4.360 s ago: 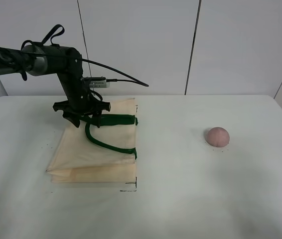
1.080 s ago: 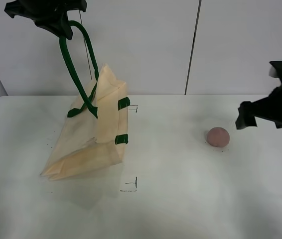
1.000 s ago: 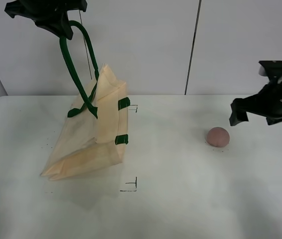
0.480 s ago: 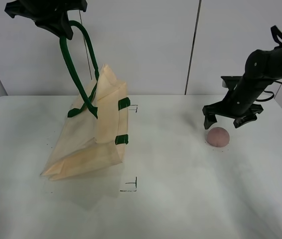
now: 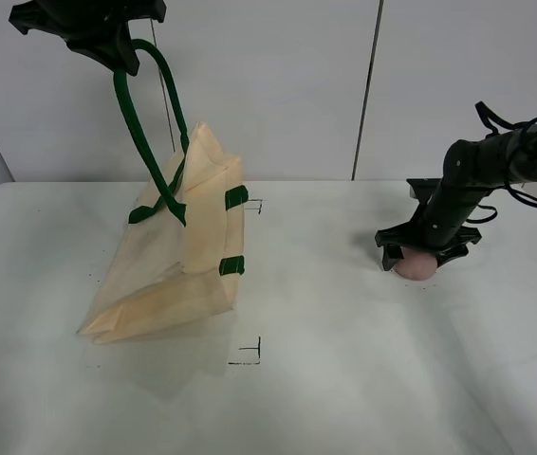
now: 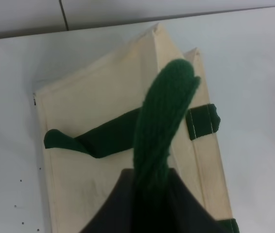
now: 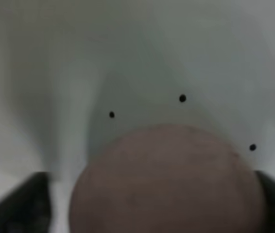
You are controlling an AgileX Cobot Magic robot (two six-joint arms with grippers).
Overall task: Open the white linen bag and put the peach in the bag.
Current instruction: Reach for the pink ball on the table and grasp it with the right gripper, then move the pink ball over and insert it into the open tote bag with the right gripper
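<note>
- The left gripper [image 5: 107, 43], upper left of the high view, is clamped on the green handle [image 5: 140, 123], hanging the white linen bag [image 5: 178, 256] left of centre.
- The right gripper [image 5: 423, 254] straddles the peach [image 5: 416, 269] on the table [image 5: 344, 379] at right, jaws spread; contact is too blurred to judge.
- Centre on the fruit's widest part, close gently, lift straight.
</note>
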